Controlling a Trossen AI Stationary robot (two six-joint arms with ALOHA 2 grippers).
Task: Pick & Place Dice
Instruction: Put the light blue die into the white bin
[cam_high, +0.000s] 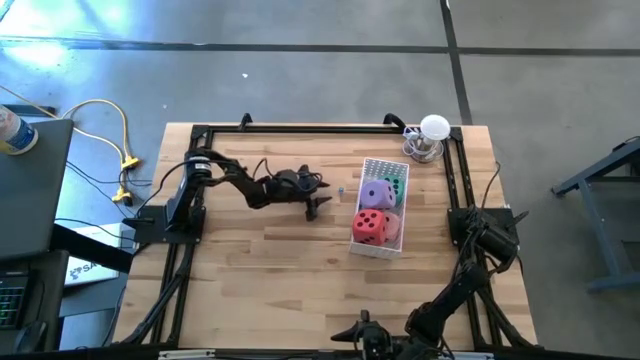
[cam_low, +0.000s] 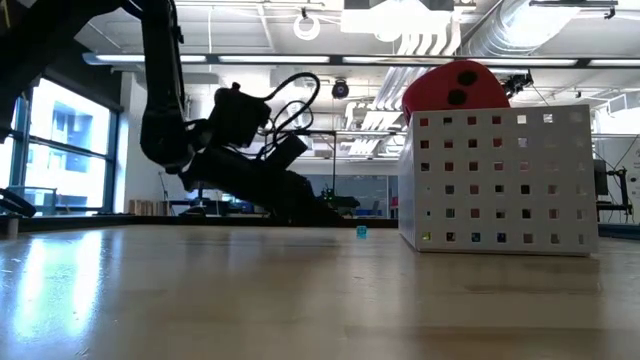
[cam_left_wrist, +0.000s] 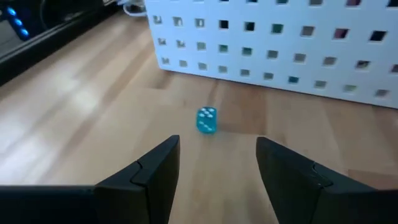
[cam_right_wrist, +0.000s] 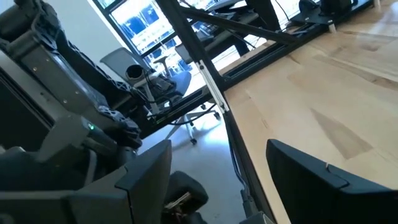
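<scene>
The red die (cam_high: 370, 227), the purple die (cam_high: 377, 194) and the green die (cam_high: 397, 186) are kept in the white perforated basket (cam_high: 377, 250), so that part of the task is judged done; the pink die is in there too. The left gripper (cam_high: 316, 207) is held low just beside the basket, fingers apart and empty, aimed at a small blue die (cam_left_wrist: 206, 120) lying before the basket wall, presumably as the next pick. The right gripper (cam_right_wrist: 217, 180) is parked well away from the basket at the table's edge, fingers apart, holding nothing.

Four dice sit in a white basket (cam_high: 374, 166) punched with a grid of small square holes — the red die (cam_high: 369, 227) and purple die (cam_high: 377, 194) with dark pips, green die (cam_high: 396, 187), pink die (cam_high: 392, 230). A tiny blue die (cam_left_wrist: 206, 120) carries white pips on the pale wood-grain desk (cam_high: 280, 260); both arms — dark.
</scene>
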